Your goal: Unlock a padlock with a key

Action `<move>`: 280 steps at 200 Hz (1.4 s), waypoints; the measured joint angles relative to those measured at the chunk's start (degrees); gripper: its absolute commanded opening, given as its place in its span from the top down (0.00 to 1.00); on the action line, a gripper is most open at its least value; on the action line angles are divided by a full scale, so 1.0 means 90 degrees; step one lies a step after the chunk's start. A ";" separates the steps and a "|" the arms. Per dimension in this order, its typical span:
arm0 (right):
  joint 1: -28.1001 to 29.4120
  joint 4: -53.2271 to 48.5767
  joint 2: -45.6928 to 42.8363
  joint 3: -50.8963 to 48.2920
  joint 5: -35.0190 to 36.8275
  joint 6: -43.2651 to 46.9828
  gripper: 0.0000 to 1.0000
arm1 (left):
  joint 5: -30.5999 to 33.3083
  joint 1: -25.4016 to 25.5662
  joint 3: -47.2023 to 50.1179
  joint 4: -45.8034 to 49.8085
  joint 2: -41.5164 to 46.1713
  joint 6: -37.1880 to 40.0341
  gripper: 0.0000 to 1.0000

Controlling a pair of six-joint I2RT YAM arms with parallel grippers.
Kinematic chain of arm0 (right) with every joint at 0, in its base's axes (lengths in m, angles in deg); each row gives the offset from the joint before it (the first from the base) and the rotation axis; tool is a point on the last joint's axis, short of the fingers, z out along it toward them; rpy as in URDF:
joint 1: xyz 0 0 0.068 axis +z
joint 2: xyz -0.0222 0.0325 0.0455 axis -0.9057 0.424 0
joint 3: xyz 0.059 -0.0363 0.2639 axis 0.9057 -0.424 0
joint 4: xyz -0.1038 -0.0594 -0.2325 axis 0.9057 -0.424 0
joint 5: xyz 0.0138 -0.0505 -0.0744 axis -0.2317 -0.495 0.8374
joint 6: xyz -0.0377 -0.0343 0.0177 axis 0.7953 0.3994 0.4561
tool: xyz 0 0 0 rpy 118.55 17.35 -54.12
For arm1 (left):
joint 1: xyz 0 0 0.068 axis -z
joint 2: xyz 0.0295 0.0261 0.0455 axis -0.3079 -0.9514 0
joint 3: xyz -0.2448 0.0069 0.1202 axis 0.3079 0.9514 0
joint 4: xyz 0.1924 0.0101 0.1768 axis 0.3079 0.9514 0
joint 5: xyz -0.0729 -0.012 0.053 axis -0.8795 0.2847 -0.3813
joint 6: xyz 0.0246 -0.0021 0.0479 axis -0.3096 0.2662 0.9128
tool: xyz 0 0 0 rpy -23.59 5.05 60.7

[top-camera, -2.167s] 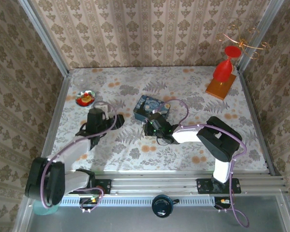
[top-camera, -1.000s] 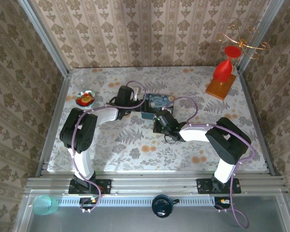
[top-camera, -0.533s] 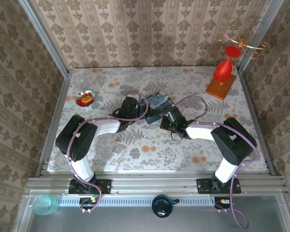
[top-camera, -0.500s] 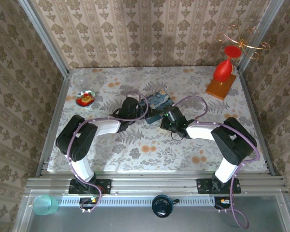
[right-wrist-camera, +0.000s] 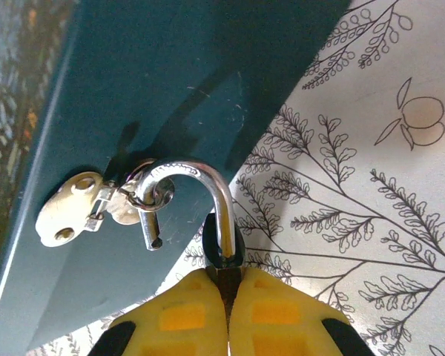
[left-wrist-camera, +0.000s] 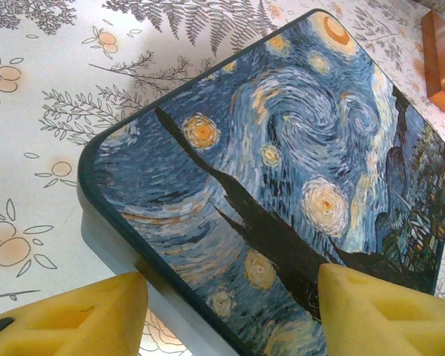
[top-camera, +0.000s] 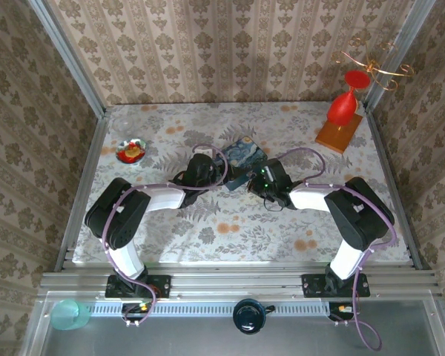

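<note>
So the tiny dark-bodied padlock with a thin silvery shackle [right-wrist-camera: 222,222] is clamped by its body in the closed right pincer [right-wrist-camera: 226,289], sticking out at 12 o'clock from the tips. The shackle is hooked through a small silvery latch [right-wrist-camera: 96,208] on the teal side of the blue swirl-painted tin box [left-wrist-camera: 282,163], and its short leg is left hanging free. The left pincer [left-wrist-camera: 230,319] is spread open, with the tin's near edge framed between the tips. On the flowery table [top-camera: 208,230], the tin is found around 12 o'clock of centre.

Right hand [right-wrist-camera: 228,288] pinches padlock [right-wrist-camera: 223,236] hooked on tin [right-wrist-camera: 178,81].
</note>
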State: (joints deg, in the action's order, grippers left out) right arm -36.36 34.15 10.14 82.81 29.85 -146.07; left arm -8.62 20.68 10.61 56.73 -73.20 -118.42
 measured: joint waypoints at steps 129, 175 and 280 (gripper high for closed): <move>-0.0197 -0.0231 0.0287 0.0452 -0.0080 -0.1064 1.00 | 0.0073 0.0075 0.0085 0.0321 0.0238 -0.0117 0.38; -0.0185 -0.0308 0.0272 0.0471 0.0015 -0.1061 1.00 | 0.0015 0.0019 0.0134 0.0289 0.0257 -0.0138 0.37; -0.0253 -0.0510 0.0049 0.0471 -0.0066 -0.1120 1.00 | -0.0126 -0.0165 0.0168 0.0576 0.0449 -0.0134 0.36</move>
State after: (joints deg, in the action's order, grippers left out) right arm -38.63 29.56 10.58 87.05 29.26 -156.15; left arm -9.75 19.19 12.12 61.91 -69.15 -119.63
